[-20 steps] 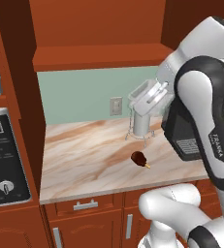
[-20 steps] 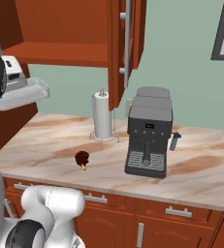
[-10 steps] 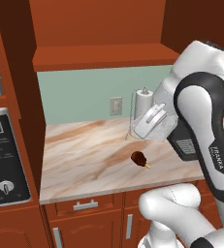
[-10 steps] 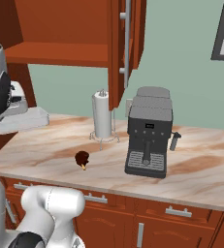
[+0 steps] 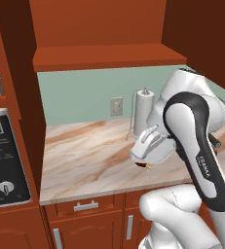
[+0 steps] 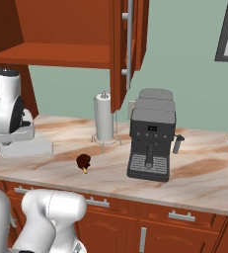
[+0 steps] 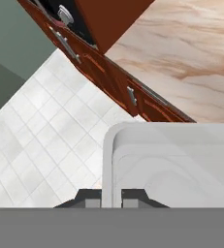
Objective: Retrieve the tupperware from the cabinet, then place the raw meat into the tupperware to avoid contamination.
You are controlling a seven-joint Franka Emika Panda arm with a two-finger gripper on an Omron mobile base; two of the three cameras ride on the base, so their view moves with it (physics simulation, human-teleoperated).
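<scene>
Two dark fingertips (image 7: 92,197) of the tool (image 7: 111,198) stand pinched tight on the rim of the tupperware (image 7: 171,164), a white tray with rounded corners, held out over the front edge of the marble table (image 7: 191,53) with tiled floor (image 7: 40,145) below. From the right base view the tray (image 6: 26,147) hangs low at the table's left end. Raw meat (image 6: 83,161) lies on the table, near the paper-towel roll (image 6: 104,117). Overhead, the cabinet (image 6: 86,29) stands open.
</scene>
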